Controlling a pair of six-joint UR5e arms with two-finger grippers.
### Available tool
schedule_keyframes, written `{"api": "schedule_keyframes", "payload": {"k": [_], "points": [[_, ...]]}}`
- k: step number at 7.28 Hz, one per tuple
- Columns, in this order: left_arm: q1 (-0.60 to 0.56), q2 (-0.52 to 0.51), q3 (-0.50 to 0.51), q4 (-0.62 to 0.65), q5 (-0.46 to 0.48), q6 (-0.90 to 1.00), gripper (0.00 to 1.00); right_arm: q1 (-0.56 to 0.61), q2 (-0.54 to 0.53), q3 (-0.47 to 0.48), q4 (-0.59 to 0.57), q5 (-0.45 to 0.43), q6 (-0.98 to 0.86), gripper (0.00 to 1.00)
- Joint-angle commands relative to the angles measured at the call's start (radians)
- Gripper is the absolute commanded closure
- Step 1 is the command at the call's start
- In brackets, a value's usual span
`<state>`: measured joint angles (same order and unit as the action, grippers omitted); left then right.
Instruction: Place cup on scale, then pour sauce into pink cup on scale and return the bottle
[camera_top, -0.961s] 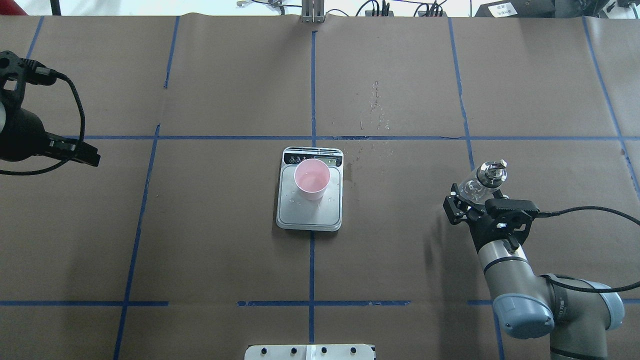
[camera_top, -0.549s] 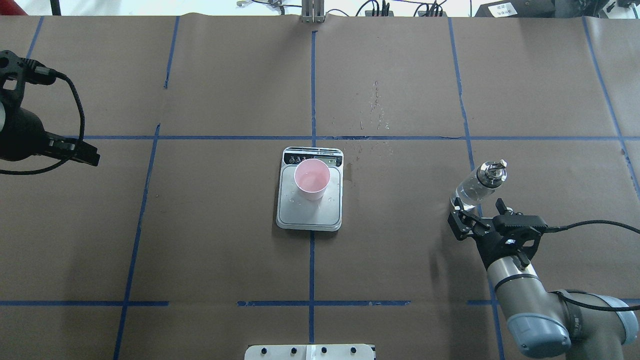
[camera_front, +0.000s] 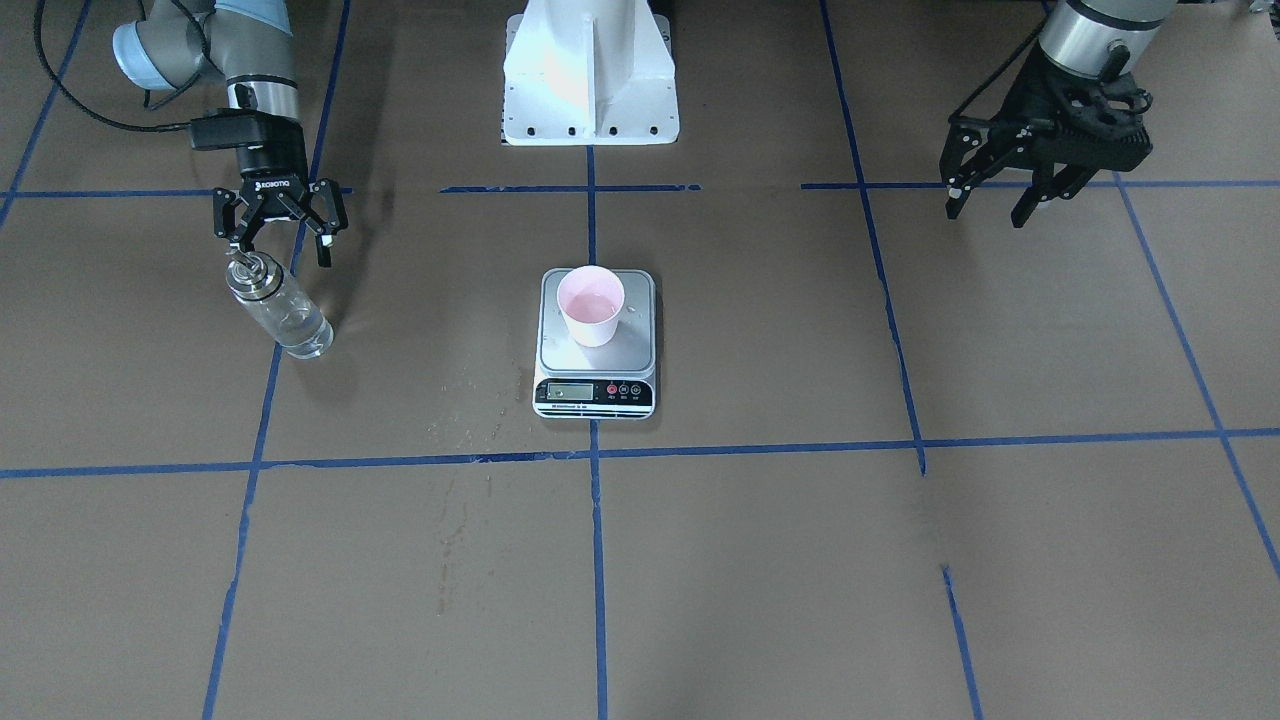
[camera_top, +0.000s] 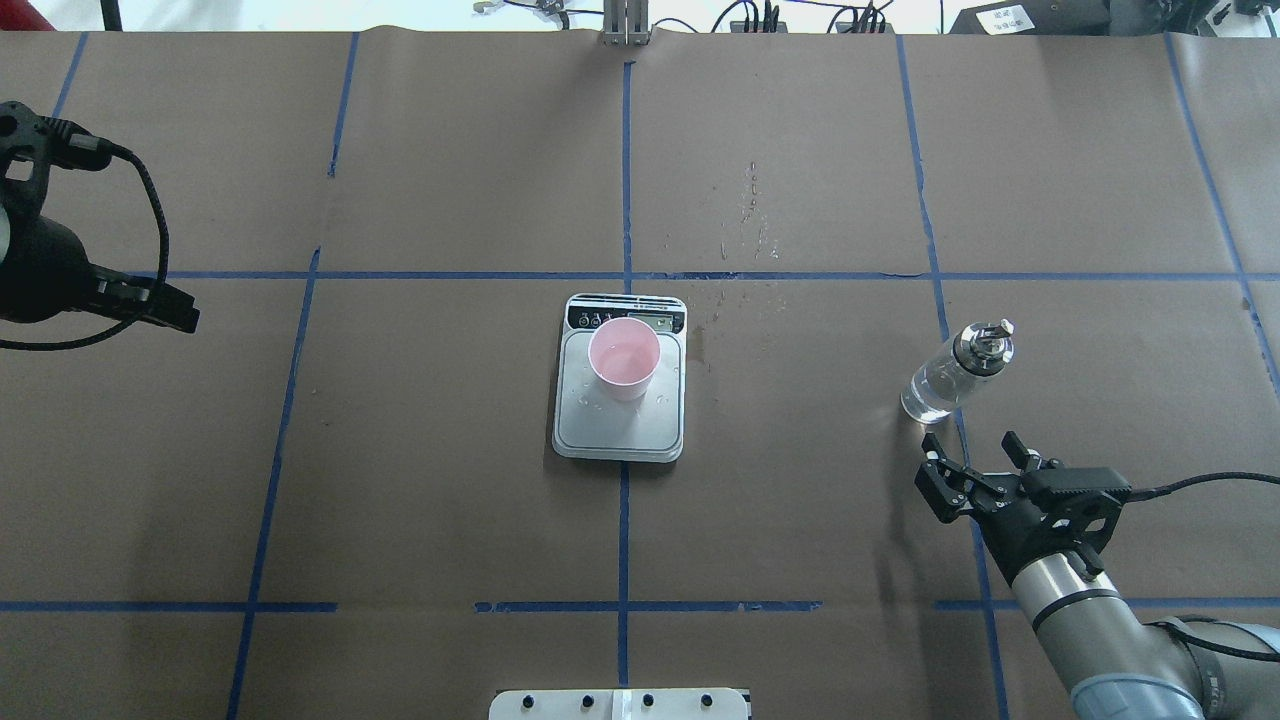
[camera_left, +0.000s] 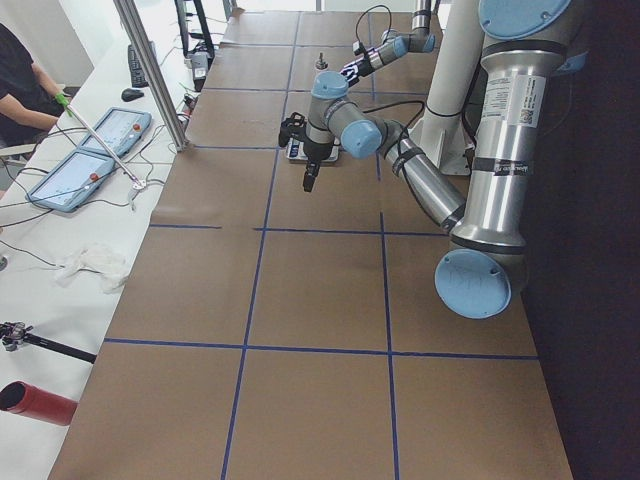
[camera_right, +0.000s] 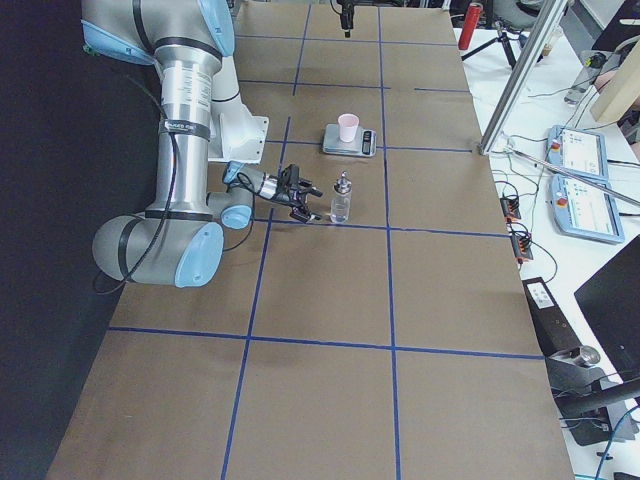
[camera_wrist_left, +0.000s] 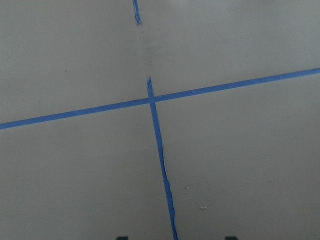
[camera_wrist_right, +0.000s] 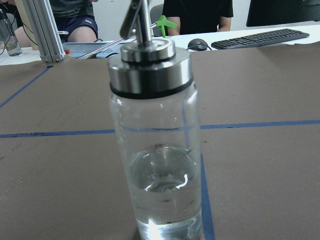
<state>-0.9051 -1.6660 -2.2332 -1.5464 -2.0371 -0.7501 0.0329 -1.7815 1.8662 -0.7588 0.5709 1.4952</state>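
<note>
The pink cup (camera_top: 624, 357) stands on the scale (camera_top: 619, 432) at the table's centre, with a little clear liquid inside; both also show in the front view as cup (camera_front: 591, 306) and scale (camera_front: 597, 388). The glass bottle (camera_top: 953, 376) stands upright on the paper to the right, partly filled with clear sauce (camera_wrist_right: 161, 200). My right gripper (camera_top: 972, 455) is open and empty, a short way in front of the bottle (camera_front: 281, 311), apart from it. My left gripper (camera_front: 985, 213) hangs open and empty far off to the left.
Water droplets (camera_top: 746, 215) spot the brown paper beyond the scale. Blue tape lines (camera_top: 624, 520) grid the table. The robot's white base plate (camera_top: 620, 704) sits at the near edge. People, a keyboard (camera_wrist_right: 260, 37) and tablets lie beyond the table's far side.
My right gripper let go of the bottle and drew back toward the robot's base. The bottle stays standing where it was set. The left arm, cup and scale have not moved.
</note>
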Motion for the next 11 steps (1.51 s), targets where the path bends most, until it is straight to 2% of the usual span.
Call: {"api": "schedule_keyframes", "payload": {"k": [1, 2, 4, 5, 8, 9, 10, 11], "points": [[0.000, 0.000, 0.003, 0.000, 0.000, 0.000, 0.28, -0.008, -0.114, 0.031, 0.074, 0.029, -0.003, 0.00], [0.002, 0.002, 0.006, 0.000, 0.002, 0.003, 0.28, -0.005, -0.175, 0.030, 0.151, 0.062, -0.016, 0.00], [0.000, 0.006, 0.012, -0.001, 0.002, 0.017, 0.27, 0.001, -0.208, 0.015, 0.170, 0.081, -0.020, 0.00], [0.002, 0.012, 0.021, -0.004, 0.002, 0.032, 0.27, 0.027, -0.216, 0.013, 0.173, 0.119, -0.021, 0.00], [-0.050, 0.015, 0.099, -0.007, -0.003, 0.190, 0.27, 0.198, -0.210, 0.011, 0.174, 0.298, -0.131, 0.00], [-0.130, 0.015, 0.159, -0.009, -0.077, 0.307, 0.26, 0.294, -0.202, 0.007, 0.176, 0.419, -0.204, 0.00], [-0.206, 0.015, 0.229, -0.009, -0.159, 0.424, 0.22, 0.367, -0.200, 0.005, 0.176, 0.493, -0.275, 0.00], [-0.278, 0.015, 0.295, -0.009, -0.217, 0.525, 0.15, 0.468, -0.194, 0.005, 0.176, 0.621, -0.347, 0.00]]}}
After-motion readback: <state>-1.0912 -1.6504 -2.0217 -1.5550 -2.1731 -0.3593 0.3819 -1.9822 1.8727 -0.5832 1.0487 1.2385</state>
